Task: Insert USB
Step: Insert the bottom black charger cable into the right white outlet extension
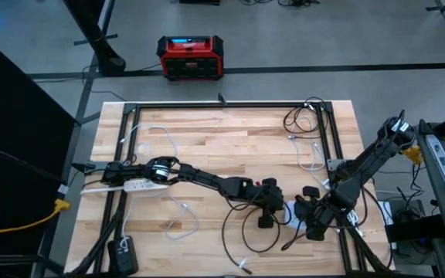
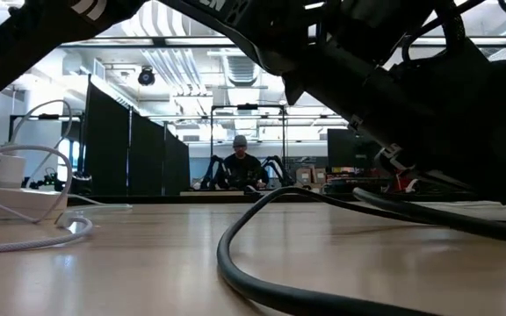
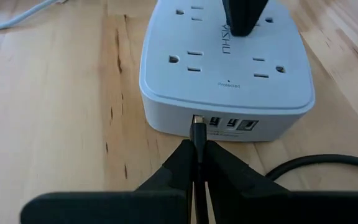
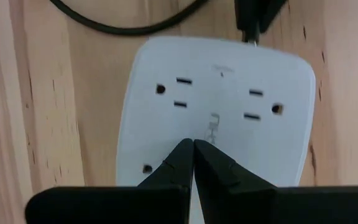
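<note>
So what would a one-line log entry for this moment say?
step: insert USB | left end effector: shut on USB plug, tip at power strip port | right end effector: shut, pressing strip top | state: not fully seated

black cable (image 3: pixel 328 163) beside power strip (image 3: pixel 229 93), bare wood (image 3: pixel 55 112) on its other side
</note>
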Available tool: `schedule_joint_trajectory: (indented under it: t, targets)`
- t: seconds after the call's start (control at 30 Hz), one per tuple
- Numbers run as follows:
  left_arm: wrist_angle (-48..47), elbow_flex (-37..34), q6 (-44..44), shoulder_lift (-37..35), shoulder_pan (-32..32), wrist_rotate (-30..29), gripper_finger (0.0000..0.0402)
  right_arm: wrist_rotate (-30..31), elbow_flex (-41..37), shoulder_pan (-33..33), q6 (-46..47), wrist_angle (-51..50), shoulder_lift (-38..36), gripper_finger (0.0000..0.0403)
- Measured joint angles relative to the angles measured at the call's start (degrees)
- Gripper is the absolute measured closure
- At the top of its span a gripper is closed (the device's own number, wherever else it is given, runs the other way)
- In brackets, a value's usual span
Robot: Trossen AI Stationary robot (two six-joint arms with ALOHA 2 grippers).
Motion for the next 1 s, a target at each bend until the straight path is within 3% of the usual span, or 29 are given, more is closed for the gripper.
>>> schedule_joint_trajectory:
  t: [0.3, 0.5, 0.73, 1.0]
  targets:
    - [0.2, 0.4, 0.4, 0.0, 0.4, 0.4, 0.0384, 1.7, 3.8, -0.4, -0.2, -5.1, -1.8, 0.0403]
    - [-0.7, 0.5, 0.4, 0.0, 0.5, 0.3, 0.0384, -3.9, 5.2, 2.1, 10.0, -12.8, -2.4, 0.0403]
    - [-2.4, 0.5, 0.4, 0.0, 0.5, 0.0, 0.0384, -7.7, 4.9, 9.4, 24.9, -19.6, -2.3, 0.0403]
    - [-2.5, 0.4, 0.4, 0.0, 0.5, 0.0, 0.0384, -5.9, -1.2, 11.5, 29.0, -14.8, -2.2, 0.0403]
